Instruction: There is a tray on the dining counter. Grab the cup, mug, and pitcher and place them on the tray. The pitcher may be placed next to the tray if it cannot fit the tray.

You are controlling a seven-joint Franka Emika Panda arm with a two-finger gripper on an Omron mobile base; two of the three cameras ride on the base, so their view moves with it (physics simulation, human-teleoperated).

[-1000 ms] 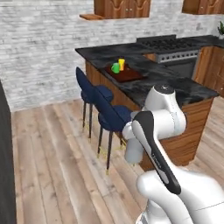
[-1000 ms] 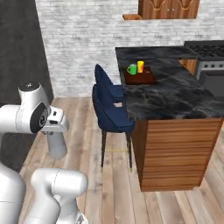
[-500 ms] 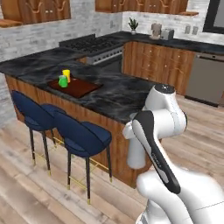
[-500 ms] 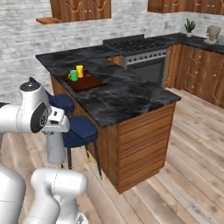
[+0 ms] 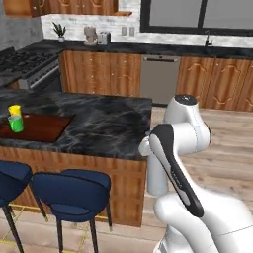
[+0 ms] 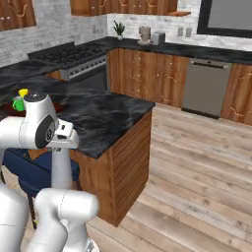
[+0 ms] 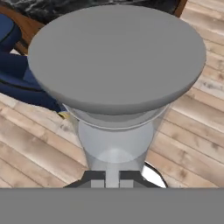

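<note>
One tray [image 5: 37, 129] on the dining counter [image 5: 108, 123], toward its left end; two small cups stand on the tray's left end, one green cup [image 5: 16, 123], one yellow cup [image 5: 15, 109] behind it. One pitcher [image 7: 116, 78] sits in my gripper [image 7: 112, 177], hanging low beside the counter over the wood floor [image 7: 192, 135]. My jaws are closed on its handle, only their tops showing. Two blue stools [image 5: 71, 188] at the counter front. In the right base view my arm covers part of the tray; the left stool is cut off.
</note>
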